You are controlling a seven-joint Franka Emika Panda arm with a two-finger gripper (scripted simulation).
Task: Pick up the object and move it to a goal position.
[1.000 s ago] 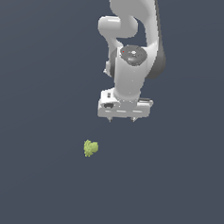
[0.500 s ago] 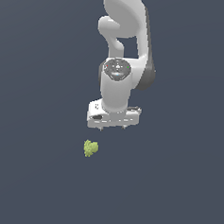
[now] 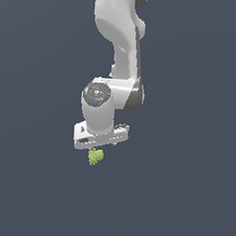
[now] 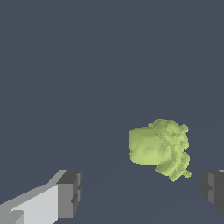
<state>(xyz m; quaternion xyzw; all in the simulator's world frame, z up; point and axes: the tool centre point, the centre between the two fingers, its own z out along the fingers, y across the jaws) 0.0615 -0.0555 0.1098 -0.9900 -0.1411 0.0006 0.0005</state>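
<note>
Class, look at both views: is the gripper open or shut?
Open. In the wrist view the gripper's two fingers stand wide apart, with the clump untouched between them.

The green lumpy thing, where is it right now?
The green clump sits on the dark floor just under the white gripper, near the middle of the exterior view. In the wrist view it lies between the open fingers, nearer one of them.

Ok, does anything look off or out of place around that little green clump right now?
Nothing looks damaged or spilled. One small thing: in the wrist view the yellow-green clump sits off-centre between the open fingers, nearer one than the other. In the exterior view the gripper hangs just above it.
</note>
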